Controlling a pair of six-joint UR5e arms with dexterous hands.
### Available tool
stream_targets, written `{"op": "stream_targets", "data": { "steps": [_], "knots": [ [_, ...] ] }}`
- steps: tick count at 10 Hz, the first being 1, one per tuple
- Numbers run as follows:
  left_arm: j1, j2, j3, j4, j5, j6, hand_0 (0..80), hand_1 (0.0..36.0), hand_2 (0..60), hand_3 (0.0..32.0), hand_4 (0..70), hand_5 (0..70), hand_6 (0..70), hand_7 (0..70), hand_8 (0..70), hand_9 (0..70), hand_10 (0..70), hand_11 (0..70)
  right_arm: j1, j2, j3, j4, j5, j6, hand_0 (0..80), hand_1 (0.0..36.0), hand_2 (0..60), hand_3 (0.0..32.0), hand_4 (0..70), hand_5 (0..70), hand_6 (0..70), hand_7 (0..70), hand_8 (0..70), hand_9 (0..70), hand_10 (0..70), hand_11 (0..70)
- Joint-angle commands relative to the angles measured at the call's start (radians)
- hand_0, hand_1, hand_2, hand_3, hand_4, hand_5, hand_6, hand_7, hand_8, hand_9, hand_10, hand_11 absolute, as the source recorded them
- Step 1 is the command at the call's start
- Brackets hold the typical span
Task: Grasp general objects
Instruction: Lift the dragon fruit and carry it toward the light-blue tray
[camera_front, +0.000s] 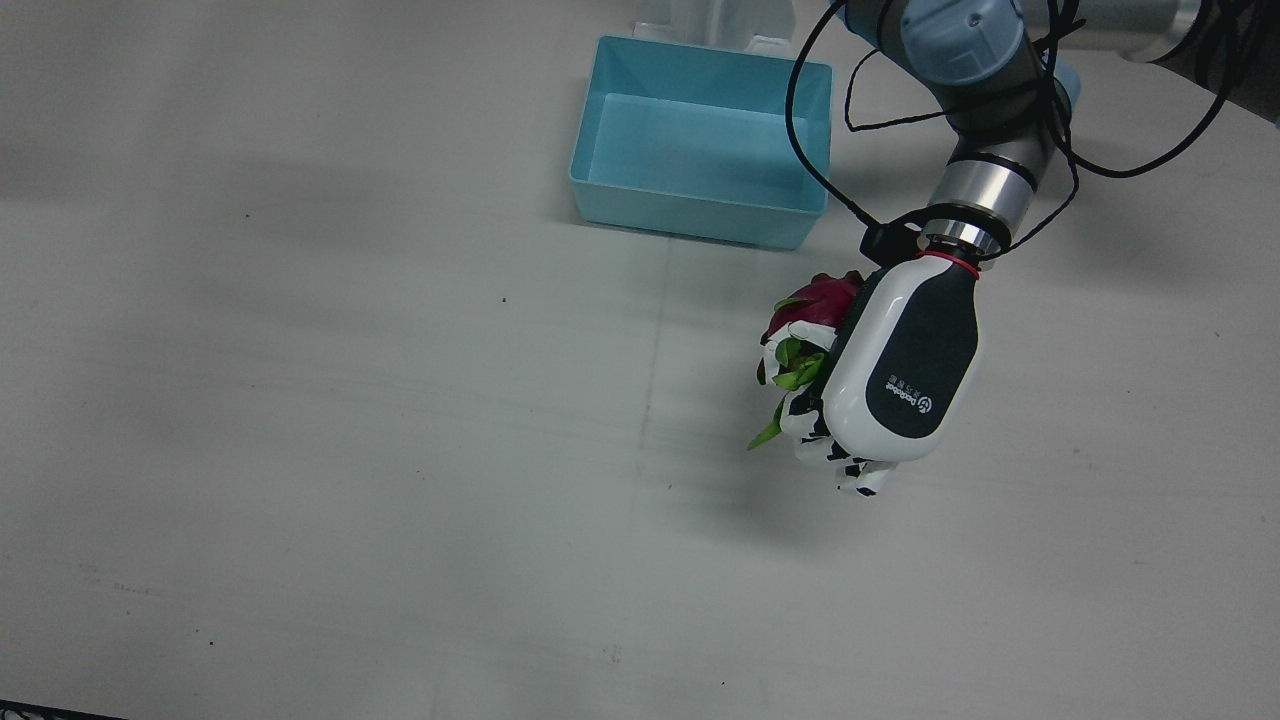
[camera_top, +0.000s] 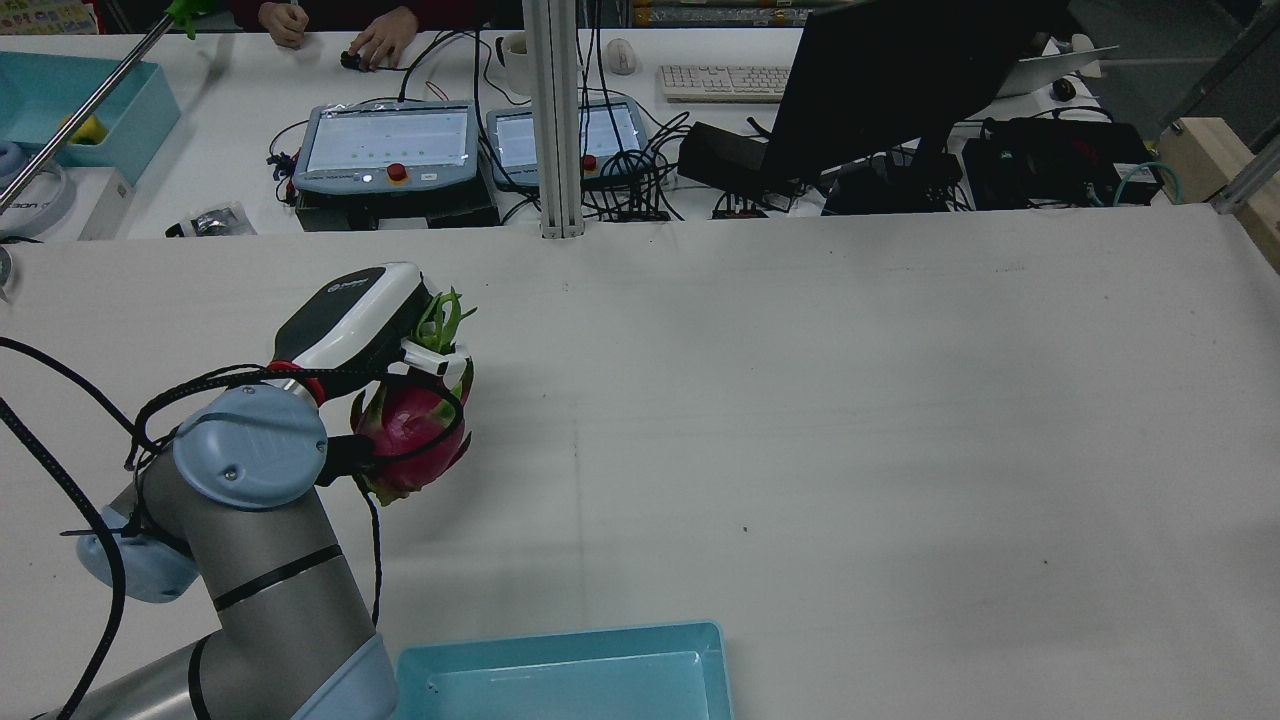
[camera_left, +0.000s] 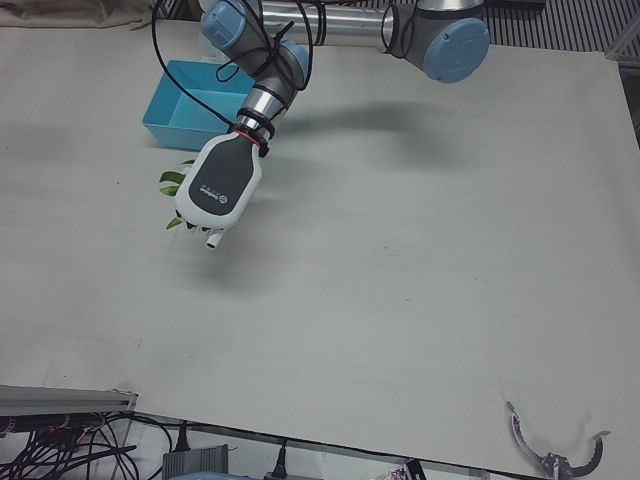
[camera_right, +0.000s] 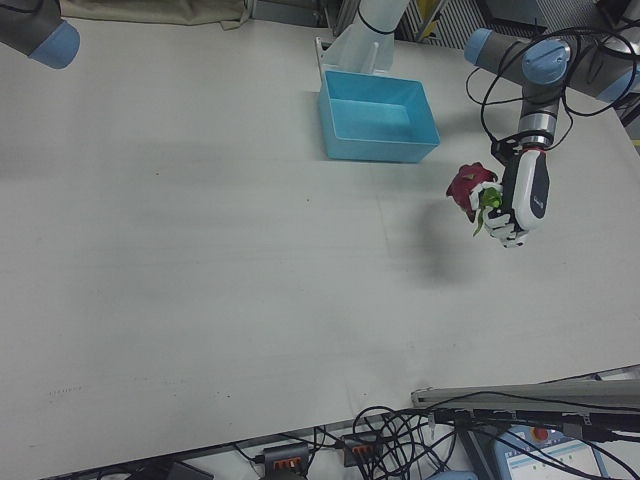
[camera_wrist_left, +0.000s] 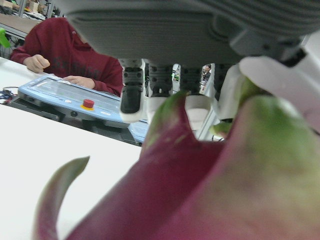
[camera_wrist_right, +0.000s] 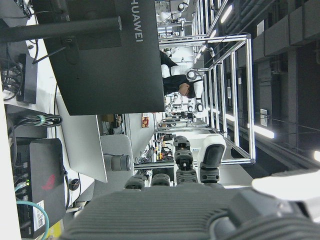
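My left hand (camera_front: 900, 360) is shut on a magenta dragon fruit (camera_front: 815, 305) with green leaf tips and holds it in the air above the table, just in front of the blue bin. The hand (camera_top: 345, 315) and fruit (camera_top: 410, 430) also show in the rear view, and the hand (camera_right: 527, 195) and fruit (camera_right: 464, 185) in the right-front view. In the left-front view the hand (camera_left: 217, 185) hides most of the fruit. The fruit (camera_wrist_left: 200, 200) fills the lower right of the left hand view. My right hand (camera_wrist_right: 190, 165) shows only in its own view, fingers apart and empty.
An empty light-blue bin (camera_front: 690, 215) stands on the white table near the arm pedestals; it also shows in the rear view (camera_top: 560, 645) and the right-front view (camera_right: 380, 145). Beyond the table's far edge are control pendants (camera_top: 385, 145), a monitor and a seated person.
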Motion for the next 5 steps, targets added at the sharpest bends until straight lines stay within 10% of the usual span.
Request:
{"op": "stream_targets", "data": {
  "steps": [1, 5],
  "knots": [
    [-0.01, 0.001, -0.126, -0.095, 0.135, 0.002, 36.5, 7.6, 60.0, 0.0, 70.0, 70.0, 70.0, 70.0, 70.0, 70.0, 70.0, 70.0, 0.0, 0.0, -0.001, 0.0, 0.0, 0.0, 0.0, 0.0, 0.0, 0.0, 0.0, 0.0, 0.0, 0.0, 0.0, 0.0, 0.0, 0.0],
    [0.011, 0.014, -0.183, -0.179, 0.284, 0.07, 27.8, 5.0, 60.0, 0.0, 70.0, 70.0, 70.0, 70.0, 70.0, 70.0, 70.0, 70.0, 0.0, 0.0, -0.001, 0.0, 0.0, 0.0, 0.0, 0.0, 0.0, 0.0, 0.0, 0.0, 0.0, 0.0, 0.0, 0.0, 0.0, 0.0]
  ]
}}
